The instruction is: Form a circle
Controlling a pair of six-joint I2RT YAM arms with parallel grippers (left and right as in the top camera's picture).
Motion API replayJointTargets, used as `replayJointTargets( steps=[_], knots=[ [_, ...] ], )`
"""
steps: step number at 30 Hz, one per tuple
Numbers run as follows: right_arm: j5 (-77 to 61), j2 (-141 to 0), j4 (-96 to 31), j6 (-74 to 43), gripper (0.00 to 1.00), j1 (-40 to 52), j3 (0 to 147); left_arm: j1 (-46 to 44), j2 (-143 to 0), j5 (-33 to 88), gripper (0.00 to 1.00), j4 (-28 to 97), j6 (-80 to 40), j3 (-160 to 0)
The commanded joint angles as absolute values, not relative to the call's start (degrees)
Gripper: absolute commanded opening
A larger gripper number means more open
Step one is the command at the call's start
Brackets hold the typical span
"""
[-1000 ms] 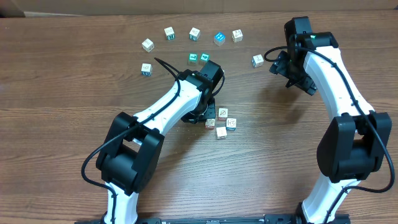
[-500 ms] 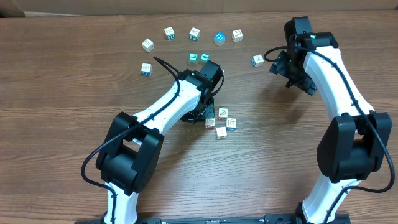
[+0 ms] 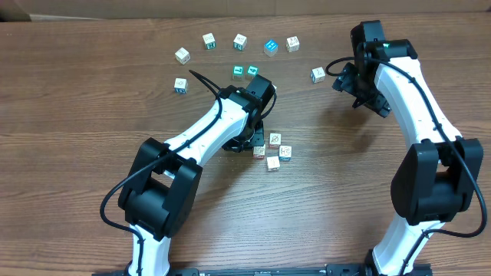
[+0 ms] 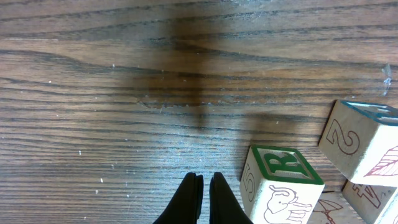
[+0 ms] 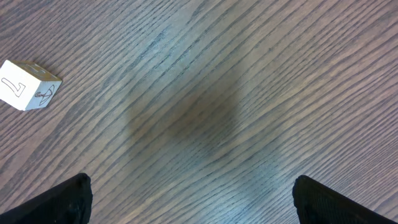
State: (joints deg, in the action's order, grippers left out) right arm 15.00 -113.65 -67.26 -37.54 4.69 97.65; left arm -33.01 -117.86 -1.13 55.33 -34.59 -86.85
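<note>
Four small whitish cubes sit close together as a little ring, the circle, at the table's middle. My left gripper is low at the ring's left side. In the left wrist view the gripper is shut with nothing between its black fingers, just left of a cube with a green R and an elephant. A cube marked 2 lies beyond it to the right. My right gripper hovers at the far right, and in its wrist view the gripper is open over bare wood.
Several more cubes curve along the table's far side, from one at the left to one by the right arm, seen also as the cube marked 7. Two teal-faced cubes lie just behind the left wrist.
</note>
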Motion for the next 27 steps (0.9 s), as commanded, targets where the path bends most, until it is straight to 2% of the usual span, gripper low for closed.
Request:
replayJointTargets(
  steps=[1, 16, 27],
  knots=[
    [15.4, -112.0, -67.1, -37.7, 1.0, 4.8, 98.7, -33.5, -116.9, -2.1, 0.04, 55.3, -34.3, -86.3],
    [15.4, -112.0, -67.1, -37.7, 1.0, 4.8, 98.7, -33.5, -116.9, -2.1, 0.04, 54.9, -34.3, -86.2],
    [15.4, -112.0, -67.1, -37.7, 1.0, 4.8, 98.7, -33.5, -116.9, -1.8, 0.04, 49.6, -34.3, -83.0]
  ],
)
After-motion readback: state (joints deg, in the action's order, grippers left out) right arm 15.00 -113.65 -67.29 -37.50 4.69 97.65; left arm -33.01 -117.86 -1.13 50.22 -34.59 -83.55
